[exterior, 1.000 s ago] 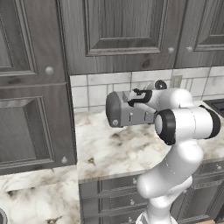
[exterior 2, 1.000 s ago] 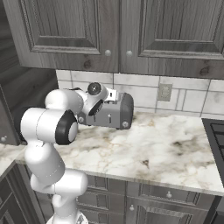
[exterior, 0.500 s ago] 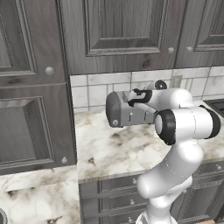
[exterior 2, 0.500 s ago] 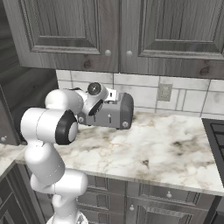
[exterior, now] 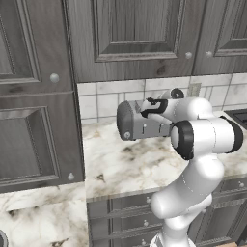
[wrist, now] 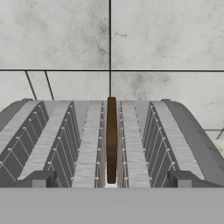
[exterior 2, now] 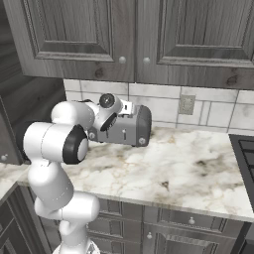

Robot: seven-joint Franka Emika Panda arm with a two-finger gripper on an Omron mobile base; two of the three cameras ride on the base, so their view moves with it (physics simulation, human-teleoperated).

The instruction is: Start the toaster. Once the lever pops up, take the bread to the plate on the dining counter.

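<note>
Hand view looks down along the toaster [wrist: 109, 144], where the bread [wrist: 111, 140] stands on edge in the middle slot, its thin brown edge running straight away toward the tiled wall [wrist: 109, 39], with the gripper [wrist: 111, 179] spread wide, 1 fingertip at each side, holding nothing. Left base view shows what the hand view hides: the toaster [exterior: 140, 120] lies long-ways along the back edge of the worktop [exterior: 125, 164], its knobbed side facing front. Right base view has the arm covering the toaster's [exterior 2: 126, 126] near end, with a wall outlet [exterior 2: 186, 104] beside it and a stove edge [exterior 2: 245, 154] at the worktop's right end.
</note>
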